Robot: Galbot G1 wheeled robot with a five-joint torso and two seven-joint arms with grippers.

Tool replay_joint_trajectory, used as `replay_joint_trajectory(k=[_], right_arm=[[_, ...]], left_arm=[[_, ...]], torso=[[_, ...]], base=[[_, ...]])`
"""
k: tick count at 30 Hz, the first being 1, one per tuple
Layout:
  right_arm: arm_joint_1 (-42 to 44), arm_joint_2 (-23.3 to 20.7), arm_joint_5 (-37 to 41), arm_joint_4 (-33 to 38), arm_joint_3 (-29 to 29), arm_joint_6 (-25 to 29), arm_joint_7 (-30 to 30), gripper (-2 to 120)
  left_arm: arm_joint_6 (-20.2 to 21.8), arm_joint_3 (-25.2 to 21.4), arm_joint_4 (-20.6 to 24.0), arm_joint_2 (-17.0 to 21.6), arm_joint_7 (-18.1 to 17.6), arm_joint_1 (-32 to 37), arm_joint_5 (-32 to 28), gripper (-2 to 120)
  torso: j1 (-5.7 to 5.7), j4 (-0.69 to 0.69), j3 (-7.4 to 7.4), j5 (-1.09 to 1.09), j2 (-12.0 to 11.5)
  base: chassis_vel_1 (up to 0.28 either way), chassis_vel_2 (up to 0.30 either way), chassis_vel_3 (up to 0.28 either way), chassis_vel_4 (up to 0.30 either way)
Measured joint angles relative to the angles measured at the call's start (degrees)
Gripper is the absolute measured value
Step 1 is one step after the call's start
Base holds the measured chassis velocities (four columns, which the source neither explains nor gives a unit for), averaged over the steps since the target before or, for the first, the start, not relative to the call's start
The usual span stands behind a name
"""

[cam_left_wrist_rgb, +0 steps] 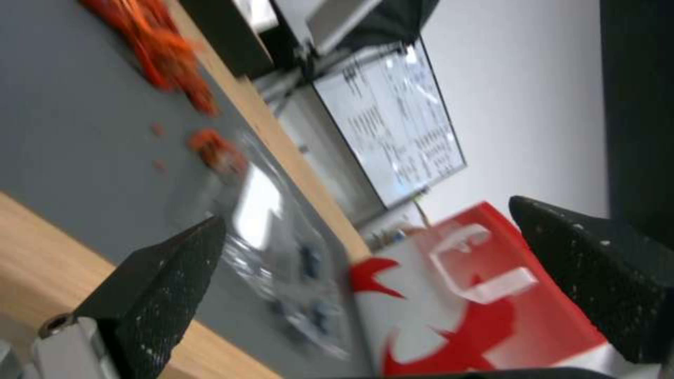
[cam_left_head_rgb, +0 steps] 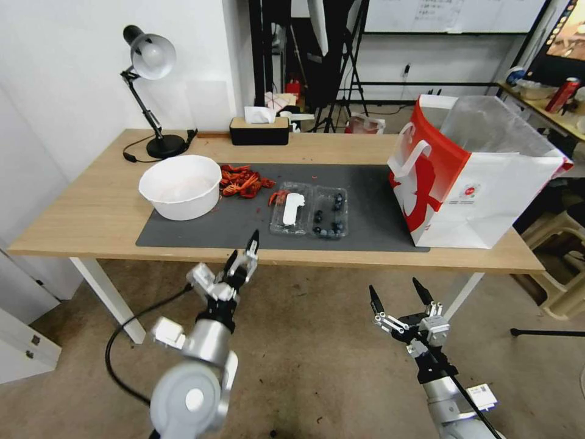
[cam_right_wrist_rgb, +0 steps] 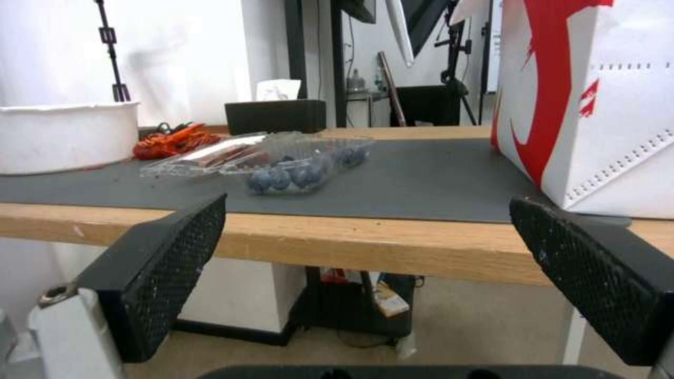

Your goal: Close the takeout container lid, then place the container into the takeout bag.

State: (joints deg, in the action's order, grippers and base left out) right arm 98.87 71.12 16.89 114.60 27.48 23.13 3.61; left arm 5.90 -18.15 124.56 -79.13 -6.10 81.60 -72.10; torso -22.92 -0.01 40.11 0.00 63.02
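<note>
The takeout container (cam_left_head_rgb: 309, 211) lies open and flat on the dark mat (cam_left_head_rgb: 365, 195). Its lid (cam_left_head_rgb: 292, 208), marked by a white label, is the left half; blue berries fill the right half. The red and white takeout bag (cam_left_head_rgb: 469, 177) stands upright at the mat's right end with its mouth open. My left gripper (cam_left_head_rgb: 244, 247) hovers open just before the table's front edge, slightly left of the container (cam_left_wrist_rgb: 281, 252), with the bag (cam_left_wrist_rgb: 477, 316) beyond it. My right gripper (cam_left_head_rgb: 395, 291) hangs open just in front of the table edge, and the container (cam_right_wrist_rgb: 281, 158) and bag (cam_right_wrist_rgb: 590, 105) lie ahead of it.
A round white bowl (cam_left_head_rgb: 181, 186) sits at the mat's left end, with red crayfish shells (cam_left_head_rgb: 244, 180) beside it. A desk lamp (cam_left_head_rgb: 152, 91) and a black tissue box (cam_left_head_rgb: 259, 129) stand at the back. The wooden table's front edge (cam_left_head_rgb: 304, 257) lies between the grippers and the container.
</note>
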Motion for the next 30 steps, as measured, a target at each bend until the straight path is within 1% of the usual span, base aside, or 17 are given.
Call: replay_joint_trajectory(k=[1, 3, 4, 6, 7, 8, 11, 12, 14, 16, 17, 19, 24, 30], right_arm=[[0.0, 0.4, -0.2, 0.3, 0.0, -0.3, 0.1, 100], [-0.2, 1.2, -0.9, 0.6, -0.2, -1.1, 0.1, 100], [-0.2, 1.2, -0.9, 0.6, -0.2, -1.1, 0.1, 100], [-0.5, 1.9, -1.4, 0.8, -0.3, -1.7, 0.1, 100], [-0.6, 2.1, -1.5, 0.9, -0.4, -1.9, 0.1, 100], [-0.6, 2.1, -1.5, 0.9, -0.4, -1.9, 0.1, 100], [-0.8, 2.8, -1.9, 1.2, -0.7, -2.6, 0.0, 100], [-0.8, 2.8, -1.9, 1.2, -0.7, -2.6, 0.0, 100], [-0.9, 3.2, -2.1, 1.4, -0.8, -3.0, 0.0, 100], [-0.8, 3.3, -2.1, 1.4, -0.8, -3.0, 0.0, 100], [-0.7, 3.4, -2.1, 1.4, -0.8, -3.0, 0.0, 100], [-0.4, 3.4, -2.1, 1.4, -0.8, -2.8, 0.0, 100], [-0.2, 3.4, -1.9, 1.3, -0.4, -2.4, 0.0, 100], [1.1, 3.2, -1.5, 1.0, 0.3, -1.1, 0.0, 100]], left_arm=[[1.3, 0.8, -0.4, 0.1, -1.6, -1.4, -1.4, 100], [3.1, 2.2, -1.9, -0.1, -5.0, -3.6, -1.9, 100], [3.1, 2.2, -1.9, -0.1, -5.0, -3.6, -1.9, 100], [4.2, 3.4, -3.4, -0.6, -8.1, -5.2, -1.4, 100], [4.4, 3.8, -3.9, -0.8, -9.1, -5.8, -1.2, 100], [4.4, 3.8, -3.9, -0.8, -9.1, -5.8, -1.2, 100], [5.0, 5.1, -6.1, -1.6, -12.8, -8.4, -1.0, 100], [5.0, 5.1, -6.1, -1.6, -12.8, -8.4, -1.0, 100], [5.1, 5.9, -8.4, -2.3, -15.6, -11.3, -1.3, 100], [5.1, 6.0, -8.6, -2.4, -15.9, -11.6, -1.4, 100], [5.0, 6.4, -9.2, -2.8, -16.8, -12.4, -1.6, 100], [4.9, 6.8, -9.9, -3.4, -17.4, -13.3, -1.7, 100], [4.5, 7.9, -11.0, -4.6, -17.7, -14.6, -1.7, 100], [4.2, 9.9, -12.9, -7.3, -18.1, -16.5, -1.5, 100]], torso=[[0.00, 0.00, 0.00, 0.00, 0.0], [0.00, 0.00, 0.00, 0.00, 0.0], [0.00, 0.00, 0.00, 0.00, 0.0], [0.00, 0.01, 0.00, 0.00, 0.0], [0.00, 0.01, 0.00, 0.00, 0.0], [0.00, 0.01, 0.00, 0.00, 0.0], [0.00, 0.01, 0.00, 0.00, 0.0], [0.00, 0.01, 0.00, 0.00, 0.0], [0.00, 0.00, 0.00, 0.00, 0.0], [0.00, 0.01, 0.00, 0.00, 0.0], [0.00, 0.00, 0.00, 0.01, 0.0], [0.00, 0.00, 0.00, 0.00, 0.0], [0.00, 0.01, 0.00, 0.01, 0.0], [0.00, 0.00, 0.00, 0.01, 0.0]], base=[[0.000, 0.000, 0.000, 0.000], [0.000, 0.000, 0.000, 0.000], [0.000, 0.000, 0.000, 0.000], [0.000, 0.000, 0.000, 0.000], [0.000, 0.000, 0.000, 0.000], [0.000, 0.000, 0.000, 0.000], [0.000, 0.000, 0.000, 0.000], [0.000, 0.000, 0.000, 0.000], [0.000, 0.000, 0.000, 0.000], [0.000, 0.000, 0.000, 0.000], [0.000, 0.000, 0.000, 0.000], [0.000, 0.000, 0.000, 0.000], [0.000, 0.000, 0.000, 0.000], [0.000, 0.000, 0.000, 0.000]])
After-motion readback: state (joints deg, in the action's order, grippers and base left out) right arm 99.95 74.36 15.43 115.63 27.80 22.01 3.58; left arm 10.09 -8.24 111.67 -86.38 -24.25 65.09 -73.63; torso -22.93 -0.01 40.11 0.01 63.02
